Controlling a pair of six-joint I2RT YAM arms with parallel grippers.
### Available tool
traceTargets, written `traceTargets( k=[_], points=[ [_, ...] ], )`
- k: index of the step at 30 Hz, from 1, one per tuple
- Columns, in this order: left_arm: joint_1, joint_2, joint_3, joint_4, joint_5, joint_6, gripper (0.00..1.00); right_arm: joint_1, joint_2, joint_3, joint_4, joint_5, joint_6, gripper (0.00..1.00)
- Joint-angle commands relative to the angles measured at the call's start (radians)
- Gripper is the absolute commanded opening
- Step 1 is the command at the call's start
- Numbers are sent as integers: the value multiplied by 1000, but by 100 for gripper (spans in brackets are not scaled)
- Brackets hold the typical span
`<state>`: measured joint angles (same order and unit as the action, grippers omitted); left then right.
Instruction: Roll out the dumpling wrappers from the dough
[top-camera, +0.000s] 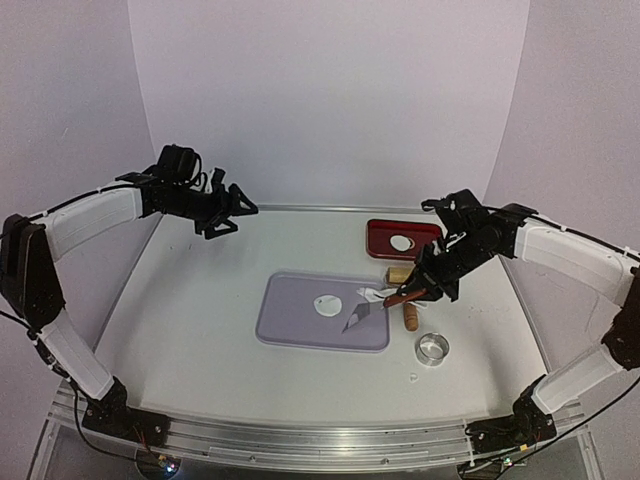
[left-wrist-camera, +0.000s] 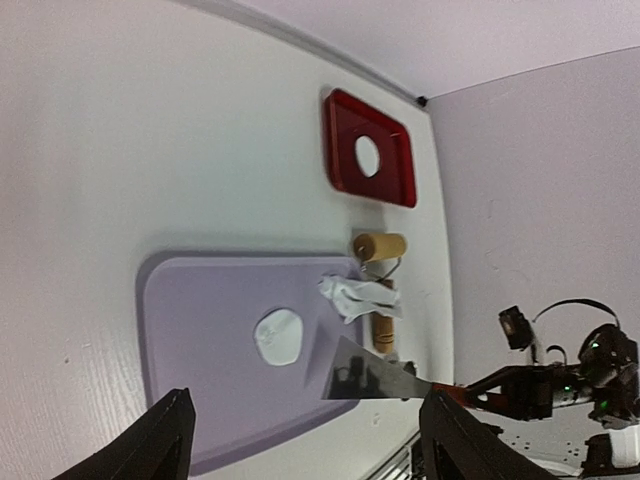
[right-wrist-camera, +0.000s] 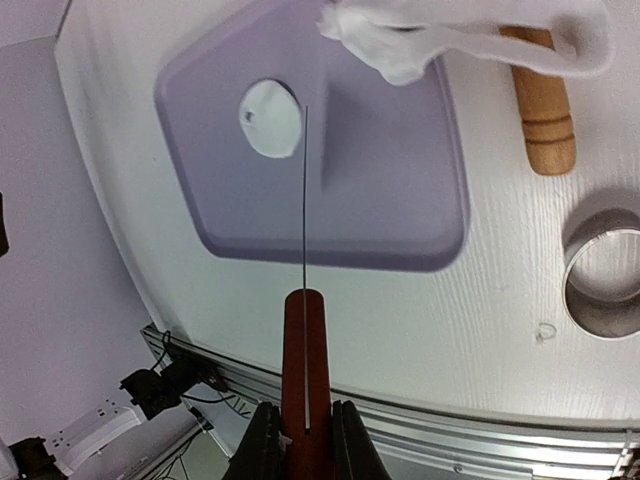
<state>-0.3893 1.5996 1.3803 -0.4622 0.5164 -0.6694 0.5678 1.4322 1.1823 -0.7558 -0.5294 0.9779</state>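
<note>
A round white dumpling wrapper (top-camera: 327, 305) lies on the purple mat (top-camera: 290, 325); it also shows in the left wrist view (left-wrist-camera: 279, 335) and the right wrist view (right-wrist-camera: 271, 118). Another wrapper (top-camera: 401, 242) lies in the red tray (top-camera: 380, 232). Ragged dough scraps (top-camera: 372, 294) lie at the mat's right edge, over the wooden roller (top-camera: 409, 317). My right gripper (top-camera: 432, 283) is shut on the red handle (right-wrist-camera: 305, 380) of a metal scraper; its blade (top-camera: 357, 318) hangs just right of the wrapper. My left gripper (top-camera: 215, 215) is open and empty, raised over the far left.
A metal ring cutter (top-camera: 432, 349) stands on the table right of the mat, near the roller handle (right-wrist-camera: 543, 100). The red tray sits at the back right. The table's front rail (top-camera: 320, 435) runs along the near edge.
</note>
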Motion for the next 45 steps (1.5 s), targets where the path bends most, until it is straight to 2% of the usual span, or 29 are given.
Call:
traceTargets(
  k=[1, 11, 31, 39, 45],
  points=[
    [1, 67, -25, -70, -28, 136, 76, -5, -25, -16, -51, -43, -67, 0],
    [-33, 218, -18, -82, -35, 239, 69, -77, 85, -20, -43, -56, -223, 0],
    [-59, 458, 67, -57, -7, 269, 52, -212, 342, 81, -32, -112, -436, 0],
    [-61, 524, 105, -59, 12, 269, 44, -247, 405, 69, -34, -125, -540, 0],
    [-63, 566, 133, -74, 26, 272, 35, -247, 464, 78, -44, -219, -647, 0]
  ],
)
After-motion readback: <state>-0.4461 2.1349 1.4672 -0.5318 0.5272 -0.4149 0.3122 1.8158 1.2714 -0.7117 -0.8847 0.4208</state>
